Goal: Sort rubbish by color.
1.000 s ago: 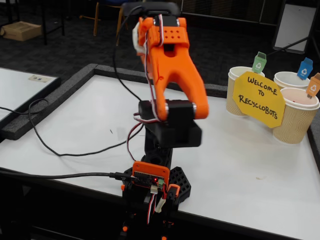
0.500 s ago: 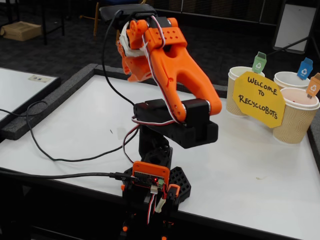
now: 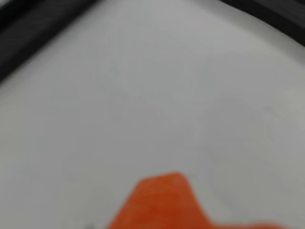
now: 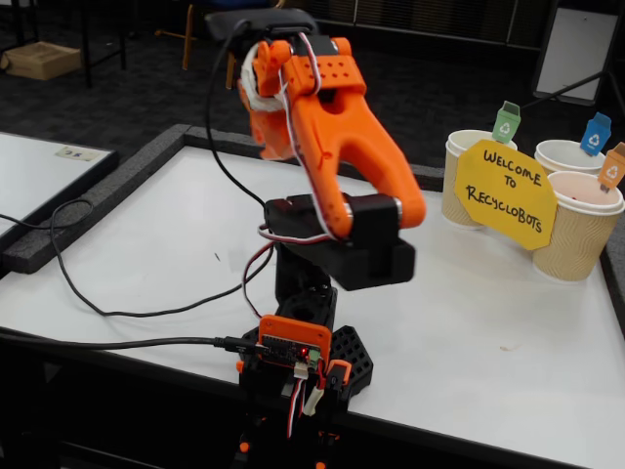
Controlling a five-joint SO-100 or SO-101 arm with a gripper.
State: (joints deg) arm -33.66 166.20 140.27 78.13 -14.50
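A: Rubbish first: do you see any paper bundle, blue or green?

B: No. Neither view shows one. The wrist view is blurred and holds only bare white table [image 3: 157, 95], its dark border [image 3: 28, 33] and an orange piece of the gripper [image 3: 162, 202] at the bottom edge. In the fixed view the table [image 4: 146, 244] around the arm carries only a black cable [image 4: 117, 303].

A: So how far along is the sorting?

B: I judge nothing can be counted as sorted from here. Three paper cups [image 4: 576, 230] with coloured tags stand behind the yellow sign [image 4: 503, 191], well off to the side of the gripper in the fixed view, and their insides are hidden. Finding a bundle is what remains.

A: And the arm?

B: The orange arm [image 4: 342, 137] is folded up over its base [image 4: 298, 357], upper link raised, with the gripper [image 4: 256, 98] high behind it, facing away.

A: Jaws apart or together?

B: I cannot tell; the arm hides them, and the wrist view is too blurred. Nothing shows held.
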